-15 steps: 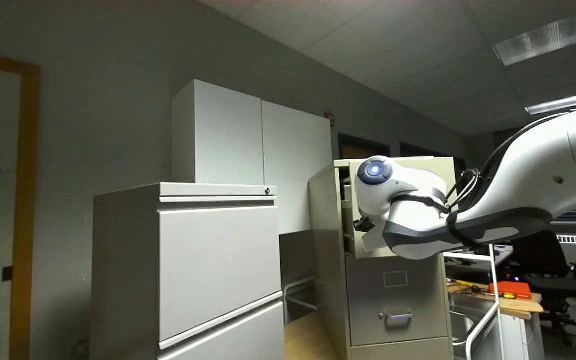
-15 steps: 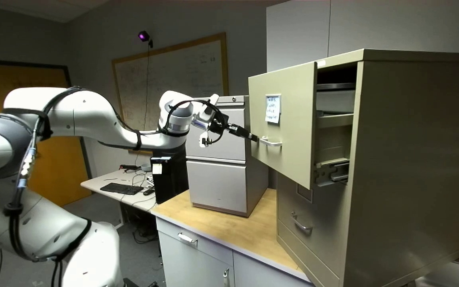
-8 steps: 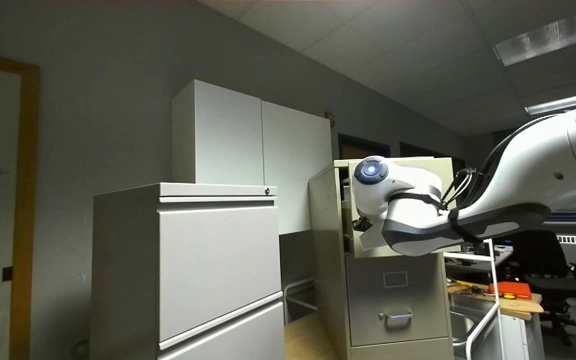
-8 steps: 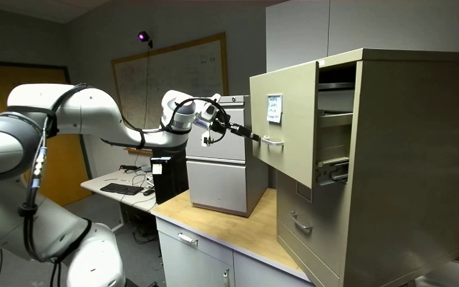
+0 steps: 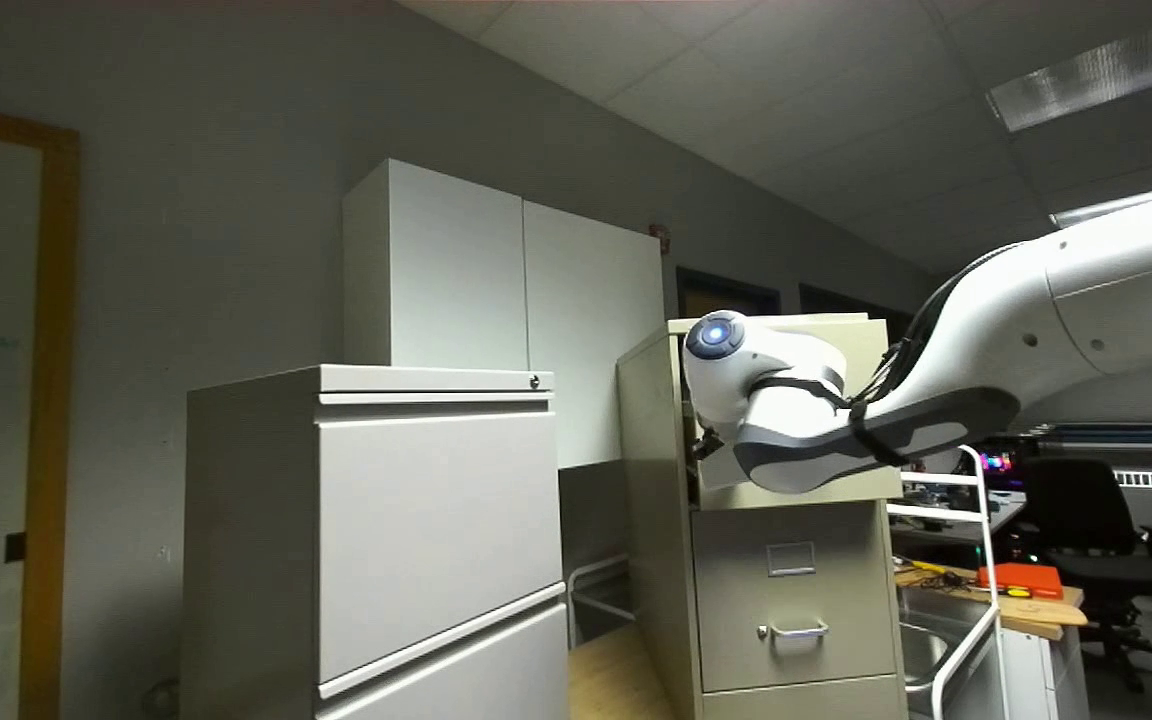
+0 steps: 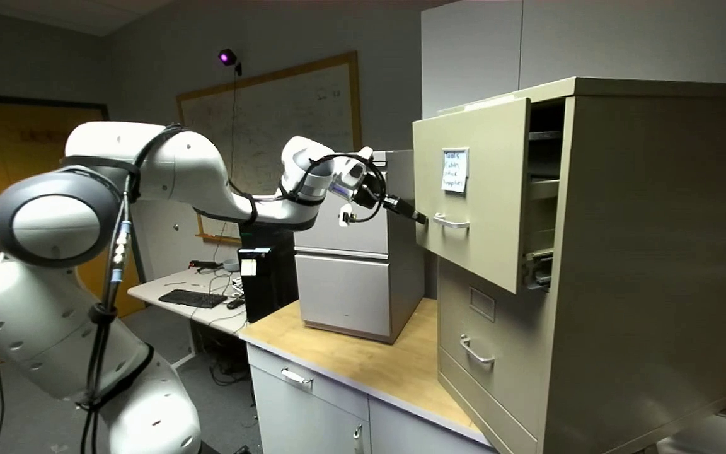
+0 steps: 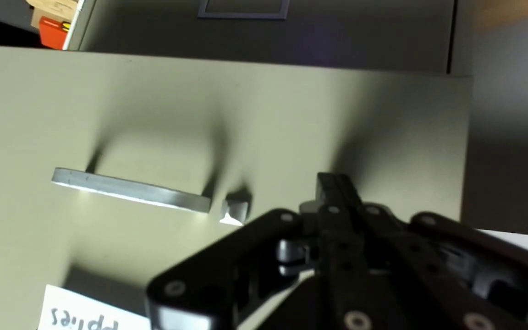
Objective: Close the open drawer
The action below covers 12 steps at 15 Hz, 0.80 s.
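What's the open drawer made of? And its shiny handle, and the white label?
The open drawer looks like painted metal: smooth, even beige with thin, crisp edges. Its handle is probably metal, polished or plated, because it gleams silver. The white label looks like matte paper or thin card, with handwriting and no shine.

Before the matt end effector point(image 7: 335, 179), the drawer point(image 6: 486, 200) has a smooth painted-metal front; its bar handle point(image 7: 131, 189), beside the end effector, is shiny metal, its label point(image 6: 454, 170) matt paper. Below the end effector, the counter point(image 6: 363, 362) looks like smooth wood.
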Each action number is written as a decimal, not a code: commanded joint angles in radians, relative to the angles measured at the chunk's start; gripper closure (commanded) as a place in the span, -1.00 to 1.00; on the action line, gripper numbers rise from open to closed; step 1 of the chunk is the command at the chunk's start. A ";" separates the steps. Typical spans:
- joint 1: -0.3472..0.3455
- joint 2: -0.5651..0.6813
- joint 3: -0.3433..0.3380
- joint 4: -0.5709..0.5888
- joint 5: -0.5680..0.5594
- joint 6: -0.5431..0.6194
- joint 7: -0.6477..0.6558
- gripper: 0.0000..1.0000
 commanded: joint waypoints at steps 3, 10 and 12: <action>0.039 0.240 -0.106 0.227 0.068 0.010 -0.034 1.00; 0.050 0.307 -0.155 0.340 0.219 -0.021 -0.113 1.00; 0.048 0.327 -0.162 0.369 0.263 -0.031 -0.136 1.00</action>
